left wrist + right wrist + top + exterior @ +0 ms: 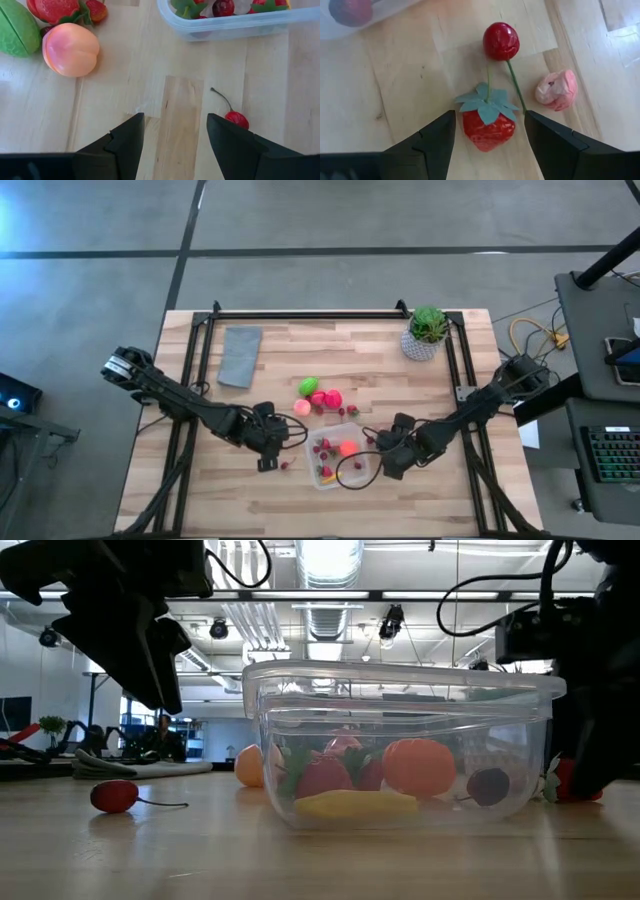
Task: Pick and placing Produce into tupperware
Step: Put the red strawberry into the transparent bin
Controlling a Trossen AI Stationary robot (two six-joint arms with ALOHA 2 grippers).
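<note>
Tupperware (335,460) part-filled, several pieces still loose beside it; left tool (175,145) and right tool (490,137) both spread wide, empty.

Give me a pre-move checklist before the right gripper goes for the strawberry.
1. Right gripper open: ok, jaws spread wide.
2. Strawberry between the jaws: ok, it lies on the wood, centred.
3. Clutter near the target: not ok, a cherry sits beside it with its stem running past the strawberry, and a pink piece lies close by.
4. Tupperware ready to receive: ok, no lid, space left among the produce inside.
5. Left gripper out of the way: ok, open on the tupperware's other side, above a loose cherry.
</note>
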